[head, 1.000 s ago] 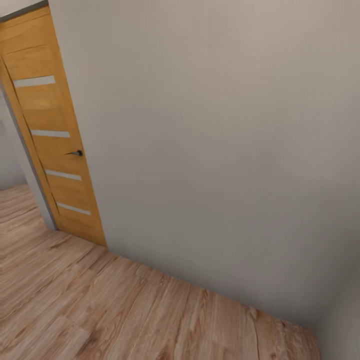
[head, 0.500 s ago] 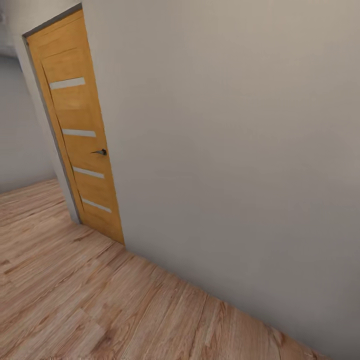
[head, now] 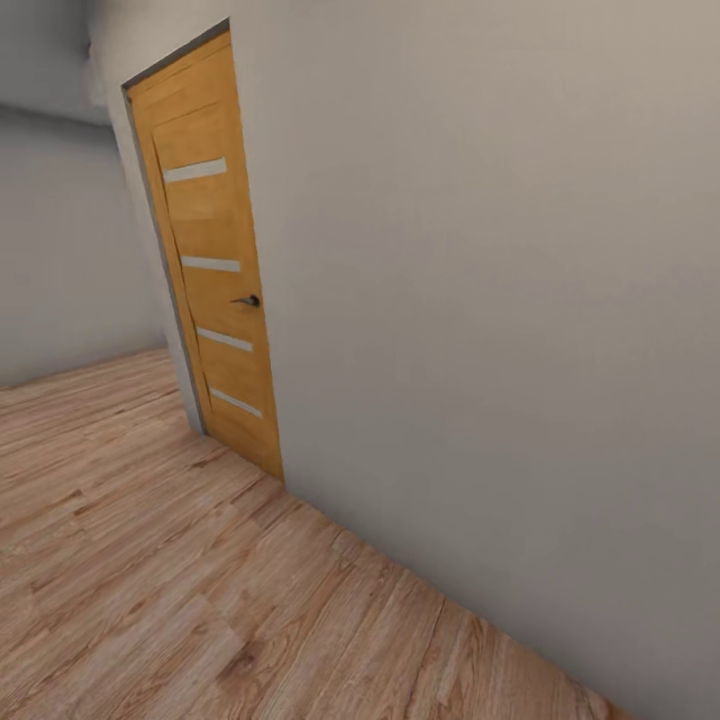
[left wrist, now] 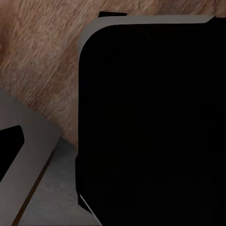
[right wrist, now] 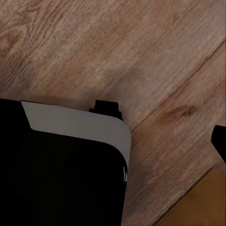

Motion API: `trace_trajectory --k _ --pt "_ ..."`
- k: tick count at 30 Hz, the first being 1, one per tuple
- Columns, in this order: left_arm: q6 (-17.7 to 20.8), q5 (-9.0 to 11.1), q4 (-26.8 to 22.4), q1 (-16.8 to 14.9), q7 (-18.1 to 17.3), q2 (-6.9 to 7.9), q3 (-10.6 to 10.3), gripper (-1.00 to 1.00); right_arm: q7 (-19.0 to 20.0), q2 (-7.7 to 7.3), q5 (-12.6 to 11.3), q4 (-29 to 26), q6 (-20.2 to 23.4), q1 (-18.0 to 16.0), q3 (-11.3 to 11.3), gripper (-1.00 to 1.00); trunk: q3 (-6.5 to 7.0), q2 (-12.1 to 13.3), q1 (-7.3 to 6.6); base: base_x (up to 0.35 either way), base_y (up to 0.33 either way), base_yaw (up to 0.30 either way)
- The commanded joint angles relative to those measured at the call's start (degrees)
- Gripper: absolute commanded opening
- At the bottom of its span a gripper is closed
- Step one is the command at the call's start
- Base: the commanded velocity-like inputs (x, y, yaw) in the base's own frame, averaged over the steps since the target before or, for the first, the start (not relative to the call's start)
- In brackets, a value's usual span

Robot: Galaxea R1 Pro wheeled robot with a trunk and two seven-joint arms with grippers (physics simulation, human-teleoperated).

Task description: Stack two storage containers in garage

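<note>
A honey-wood door [head: 215, 260] stood shut in a plain white-grey wall [head: 480, 300], toward the left of the head view and leaning in the picture because of the camera's tilt. Four narrow frosted strips [head: 195, 169] crossed its face one above another, and a small dark handle [head: 247, 300] sat at its right edge, about halfway up. A thin grey frame ran along its left side and top.

A light wood-plank floor [head: 150, 560] met the foot of the door and the wall and ran off to the left. The same warm, knotted grain lay below in the right wrist view [right wrist: 117, 47] and in the left wrist view [left wrist: 42, 61].
</note>
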Motion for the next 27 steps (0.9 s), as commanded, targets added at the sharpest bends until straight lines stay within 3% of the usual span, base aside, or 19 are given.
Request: trace_trajectory --k 1,21,27 --pt "-0.1 0.3 0.0 0.0 0.1 -0.01 0.1 1.0 -0.1 0.01 -0.5 0.2 -0.3 -0.1 0.5 1.0 -0.06 0.0 0.0 0.0 0.0 0.09" --pt "-0.2 0.3 0.0 0.0 0.1 -0.01 0.1 1.0 -0.2 0.0 -0.4 0.2 -0.3 -0.1 0.5 1.0 -0.06 0.0 0.0 0.002 0.0 0.008" --pt "-0.1 0.3 0.0 0.0 0.1 0.03 0.1 1.0 -0.4 0.22 -0.5 0.2 -0.2 -0.1 0.5 1.0 -0.06 0.0 0.0 0.214 0.0 0.0"
